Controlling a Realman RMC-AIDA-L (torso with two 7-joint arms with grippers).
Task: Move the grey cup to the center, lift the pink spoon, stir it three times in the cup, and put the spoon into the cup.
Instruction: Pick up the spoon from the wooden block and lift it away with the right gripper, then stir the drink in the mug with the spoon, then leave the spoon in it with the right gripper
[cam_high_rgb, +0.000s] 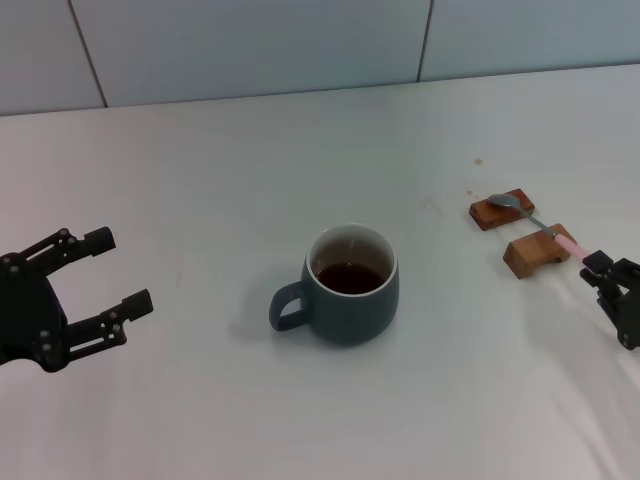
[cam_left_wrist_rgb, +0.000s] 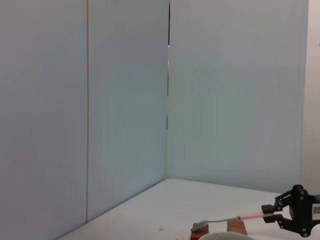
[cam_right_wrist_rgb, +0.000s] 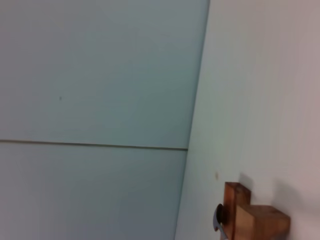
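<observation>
The grey cup stands upright in the middle of the table, handle toward my left, with dark brown liquid inside; its pale rim shows in the left wrist view. The pink spoon lies across two wooden blocks at the right, silver bowl on the far block, and also shows in the left wrist view. My right gripper is at the near end of the pink handle, fingers closing around it. My left gripper is open and empty, left of the cup and apart from it.
The far wooden block and the near wooden block carry the spoon; one block fills the corner of the right wrist view. A pale panelled wall runs along the table's far edge.
</observation>
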